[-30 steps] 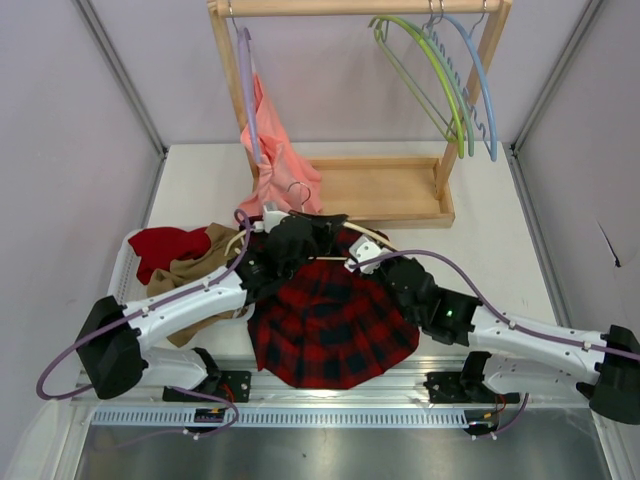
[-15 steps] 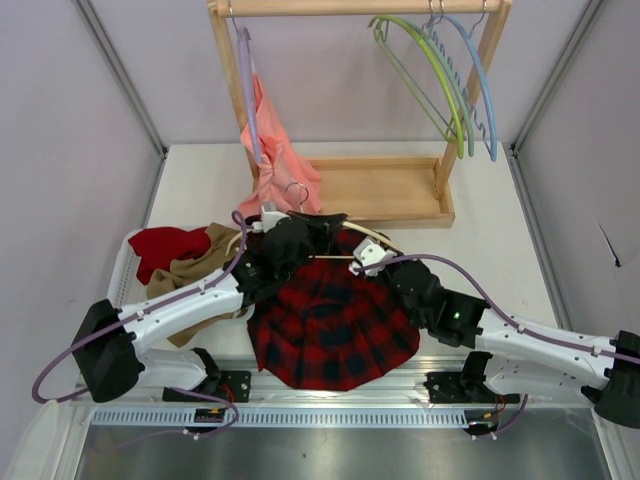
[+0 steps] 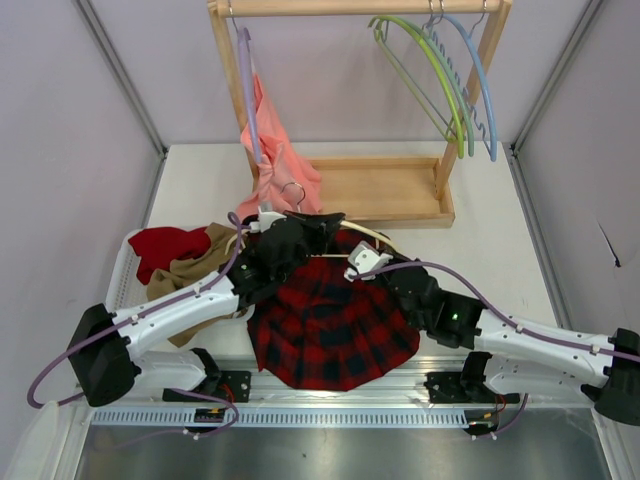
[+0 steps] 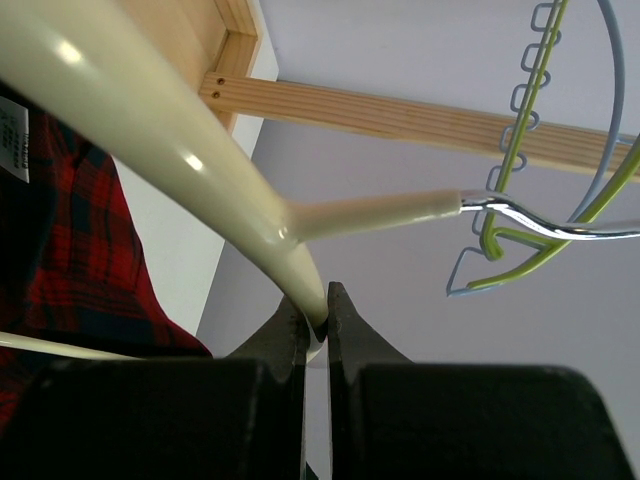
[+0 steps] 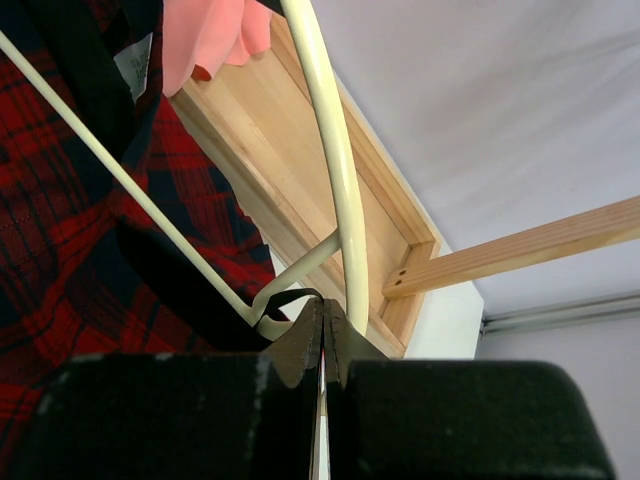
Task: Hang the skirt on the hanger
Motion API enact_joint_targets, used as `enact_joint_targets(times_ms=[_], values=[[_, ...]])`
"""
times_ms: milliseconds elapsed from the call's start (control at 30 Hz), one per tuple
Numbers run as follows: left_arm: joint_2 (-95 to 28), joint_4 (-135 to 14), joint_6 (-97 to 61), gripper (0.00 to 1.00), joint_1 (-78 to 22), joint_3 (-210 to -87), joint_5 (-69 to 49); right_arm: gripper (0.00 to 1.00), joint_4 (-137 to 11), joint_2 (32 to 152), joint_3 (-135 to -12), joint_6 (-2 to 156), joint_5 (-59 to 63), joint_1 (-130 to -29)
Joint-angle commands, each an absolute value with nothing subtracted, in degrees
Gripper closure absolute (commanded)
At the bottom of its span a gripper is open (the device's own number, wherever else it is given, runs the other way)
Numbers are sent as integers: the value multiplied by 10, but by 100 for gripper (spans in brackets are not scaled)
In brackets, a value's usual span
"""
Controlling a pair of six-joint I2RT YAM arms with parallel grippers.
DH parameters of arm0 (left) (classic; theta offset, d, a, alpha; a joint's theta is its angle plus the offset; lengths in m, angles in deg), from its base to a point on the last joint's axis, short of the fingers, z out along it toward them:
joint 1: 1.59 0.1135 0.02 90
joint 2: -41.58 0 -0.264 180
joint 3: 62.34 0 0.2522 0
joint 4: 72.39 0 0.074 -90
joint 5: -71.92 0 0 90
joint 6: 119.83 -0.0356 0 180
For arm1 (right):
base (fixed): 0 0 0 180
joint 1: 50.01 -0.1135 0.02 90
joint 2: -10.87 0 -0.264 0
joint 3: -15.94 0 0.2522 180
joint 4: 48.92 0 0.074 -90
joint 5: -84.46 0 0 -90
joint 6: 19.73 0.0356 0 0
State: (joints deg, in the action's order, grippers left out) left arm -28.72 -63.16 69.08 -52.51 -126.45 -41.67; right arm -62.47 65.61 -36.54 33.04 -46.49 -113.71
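The red and black plaid skirt (image 3: 330,325) lies spread on the table between my arms. It also shows in the left wrist view (image 4: 70,230) and the right wrist view (image 5: 60,230). The cream hanger (image 3: 368,233) lies over its far edge, metal hook (image 3: 292,189) pointing toward the rack. My left gripper (image 3: 303,232) is shut on the hanger's (image 4: 200,170) curved arm near the hook stem, as the left wrist view (image 4: 315,318) shows. My right gripper (image 3: 360,263) is shut on a thin black loop (image 5: 290,293) of the skirt, beside the hanger's end (image 5: 330,170), its jaws (image 5: 322,310) pressed together.
A wooden rack with a tray base (image 3: 385,190) stands behind. A lilac hanger carries a salmon-pink garment (image 3: 275,155) at its left. Green and blue hangers (image 3: 455,80) hang at its right. A tan cloth (image 3: 195,265) and a red cloth (image 3: 165,243) lie at the left.
My left gripper and the hanger's hook have shifted slightly back and left. My right gripper has stayed nearly still with the loop. The skirt stays spread on the table.
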Motion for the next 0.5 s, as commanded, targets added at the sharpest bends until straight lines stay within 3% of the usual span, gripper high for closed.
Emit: enact_joint_targets(times_ms=[0, 467], values=[[-262, -647, 684, 100, -520, -1262, -411, 100, -669, 640, -382, 298, -519, -1136], [-252, -636, 682, 100, -520, -1258, -426, 100, -710, 634, -374, 252, -549, -1140]])
